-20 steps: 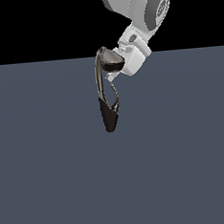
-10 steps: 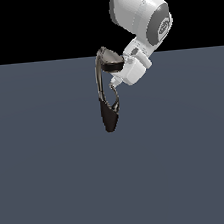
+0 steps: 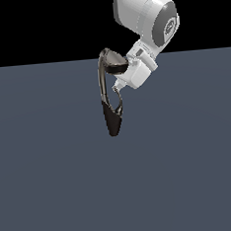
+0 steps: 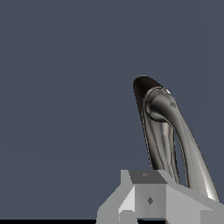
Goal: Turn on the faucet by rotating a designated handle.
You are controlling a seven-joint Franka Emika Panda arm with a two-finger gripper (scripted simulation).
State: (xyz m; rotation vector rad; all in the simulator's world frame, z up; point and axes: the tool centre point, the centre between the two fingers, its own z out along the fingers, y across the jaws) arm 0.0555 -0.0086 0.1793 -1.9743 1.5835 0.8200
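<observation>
The faucet (image 3: 112,119) stands on the flat grey bench (image 3: 54,182), its blackish cone base tapering to a point at the bottom and its slim grey neck rising to a wide oval spout head. The gripper (image 3: 116,89) reaches in from the exterior view's right, hanging off the white arm (image 3: 146,15) that comes down from above. Its white body sits just below and beside the spout head, off to the right of the neck.

The handle (image 3: 119,101) is the thin curved lever branching from the top of the cone base. It lies directly below the gripper tip, and the tip looks to be touching or nearly touching its upper end, though the exterior view is too coarse to settle which.

In the wrist view the faucet (image 4: 162,131) fills the space just ahead of the gripper (image 4: 151,199), with two glossy curved stems running away from it toward the dark cone. Only a grey block of the gripper shows at the frame edge, so whether its fingers are spread or pressed together cannot be told from either view.
</observation>
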